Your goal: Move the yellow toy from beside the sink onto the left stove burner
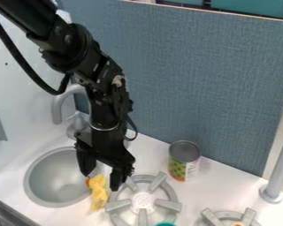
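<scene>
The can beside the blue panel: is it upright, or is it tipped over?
Upright. The can stands on the counter with its round grey top facing up.

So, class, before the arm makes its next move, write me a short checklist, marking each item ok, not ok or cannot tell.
1. End effector open: ok, its fingers stand apart.
2. End effector lined up with the yellow item: ok, the item shows between and below the fingertips.
3. Fingers touching the yellow item: cannot tell from this angle.
4. Wide gap between yellow item and sink: not ok, it lies right by the rim.
5. Can upright: ok, standing behind the nearer burner.
</scene>
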`<act>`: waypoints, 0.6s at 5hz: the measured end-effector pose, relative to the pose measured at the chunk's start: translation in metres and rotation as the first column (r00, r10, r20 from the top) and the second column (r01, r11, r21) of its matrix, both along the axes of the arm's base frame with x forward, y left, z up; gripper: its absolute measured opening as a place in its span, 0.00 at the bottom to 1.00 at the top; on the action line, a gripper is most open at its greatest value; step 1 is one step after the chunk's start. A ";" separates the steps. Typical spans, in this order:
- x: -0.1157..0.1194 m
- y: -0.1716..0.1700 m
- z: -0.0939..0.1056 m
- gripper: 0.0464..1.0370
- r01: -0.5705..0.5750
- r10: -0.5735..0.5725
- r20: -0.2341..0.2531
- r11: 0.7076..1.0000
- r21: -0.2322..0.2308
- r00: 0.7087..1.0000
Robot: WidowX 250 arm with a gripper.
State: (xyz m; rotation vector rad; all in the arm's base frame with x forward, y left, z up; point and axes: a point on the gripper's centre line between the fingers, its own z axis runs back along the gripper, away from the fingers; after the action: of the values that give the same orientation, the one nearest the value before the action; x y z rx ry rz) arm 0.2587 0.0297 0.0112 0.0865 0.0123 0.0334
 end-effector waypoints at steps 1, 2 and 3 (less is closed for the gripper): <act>-0.003 0.000 -0.006 0.96 -0.001 0.001 -0.023 1.000 -0.002 1.000; 0.008 0.016 -0.024 0.97 -0.061 0.061 -0.003 0.998 -0.007 0.998; 0.017 0.044 -0.038 0.97 -0.132 0.132 0.023 0.991 0.003 0.991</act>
State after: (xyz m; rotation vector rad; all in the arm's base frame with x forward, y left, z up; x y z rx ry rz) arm 0.2756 0.0735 -0.0263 0.0897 -0.0045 0.1663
